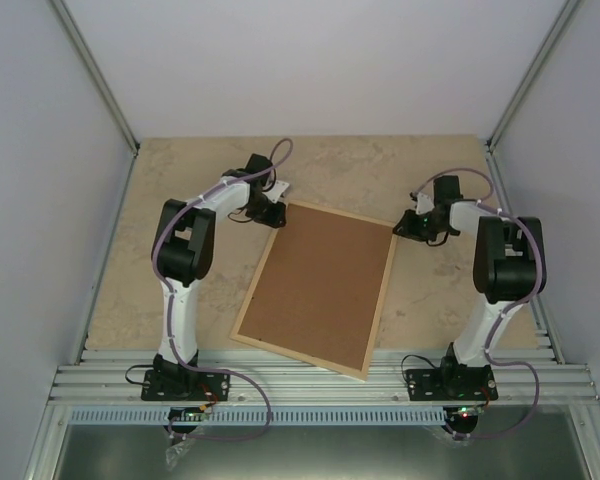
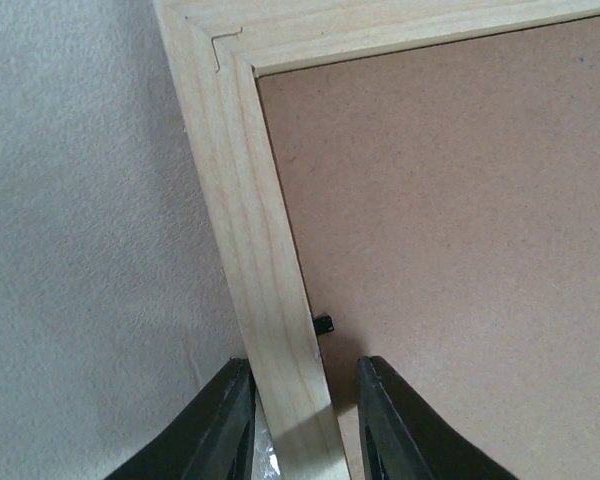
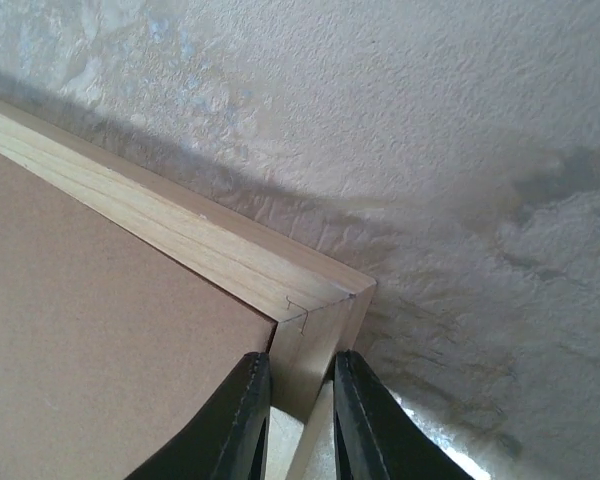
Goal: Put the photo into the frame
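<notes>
Two corners, two grips, so here's where I stand. My left gripper (image 2: pixel 305 366) straddles a side slat of the frame (image 2: pixel 250 200). The outer finger sits against the wood, and a sliver of gap shows on the inner side, so those jaws are spread rather than biting. My right gripper (image 3: pixel 302 358) has its jaws pressed onto the slat just below the mitred corner, with wood filling the space between them.

The frame lies flat on the table (image 3: pixel 430 150), back side up. Pale raw wood, squared edges, visible grain: it looks light, stiff and not slippery. The joints look lightly stapled, so I'd judge twisting it from one corner risky. Holding the slats close to two corners, as now, seems right.

Inside my left jaws' inner finger runs the brown backing panel (image 2: pixel 460 250), matte fibreboard, thin and rigid. A small black clip (image 2: pixel 323 324) sits just ahead of that finger.

The photo? Not visible anywhere, and I can't tell whether it lies beneath the panel. The table beyond is rough and mottled.
</notes>
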Available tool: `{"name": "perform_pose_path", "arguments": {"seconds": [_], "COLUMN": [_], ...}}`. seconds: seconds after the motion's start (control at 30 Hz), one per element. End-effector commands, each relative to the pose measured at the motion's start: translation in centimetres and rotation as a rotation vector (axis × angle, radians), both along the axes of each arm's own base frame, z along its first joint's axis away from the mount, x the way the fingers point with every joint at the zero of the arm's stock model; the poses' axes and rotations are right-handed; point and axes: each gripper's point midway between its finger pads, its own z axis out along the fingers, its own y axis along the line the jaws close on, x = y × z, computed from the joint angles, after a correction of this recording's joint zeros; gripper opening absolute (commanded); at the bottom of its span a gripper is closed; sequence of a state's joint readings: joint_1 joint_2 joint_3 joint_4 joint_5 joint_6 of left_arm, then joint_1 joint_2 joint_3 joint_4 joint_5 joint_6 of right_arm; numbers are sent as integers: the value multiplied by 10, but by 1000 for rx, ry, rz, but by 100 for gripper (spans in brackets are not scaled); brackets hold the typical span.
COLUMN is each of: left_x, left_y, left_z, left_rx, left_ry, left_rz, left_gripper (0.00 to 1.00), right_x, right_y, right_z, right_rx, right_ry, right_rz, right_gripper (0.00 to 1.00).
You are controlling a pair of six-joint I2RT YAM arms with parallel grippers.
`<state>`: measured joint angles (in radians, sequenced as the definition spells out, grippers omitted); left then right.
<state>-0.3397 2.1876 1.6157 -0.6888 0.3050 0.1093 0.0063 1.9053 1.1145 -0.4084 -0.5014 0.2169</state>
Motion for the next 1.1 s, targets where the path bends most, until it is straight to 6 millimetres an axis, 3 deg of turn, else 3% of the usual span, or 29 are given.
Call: {"name": "perform_pose_path", "arguments": {"seconds": [0.0, 0.17, 0.5, 0.7, 0.87, 1.07], "left_x": [-77, -82, -87, -81, -64, -60], "left_y": [-26, -35, -48, -45, -27, -14], "left_z": [-59, -57, -45, -32, -32, -36], "left_rx": [-27, -86, -183, -240, -215, -171], "left_ry": [283, 309, 325, 290, 252, 226], "left_rz": [-100, -123, -150, -110, -33, 28], "left_gripper": [31, 36, 51, 64, 66, 65], "right_x": [-46, -49, -58, -48, -50, -59], "right_y": [36, 60, 72, 83, 91, 70], "right_z": [-55, -56, -77, -74, -46, 6], "right_rx": [-50, -103, -176, -187, -56, 62], "right_ry": [173, 159, 207, 180, 155, 84], "right_rz": [146, 247, 325, 379, 419, 341], "right_gripper": [21, 27, 26, 36, 44, 57]}}
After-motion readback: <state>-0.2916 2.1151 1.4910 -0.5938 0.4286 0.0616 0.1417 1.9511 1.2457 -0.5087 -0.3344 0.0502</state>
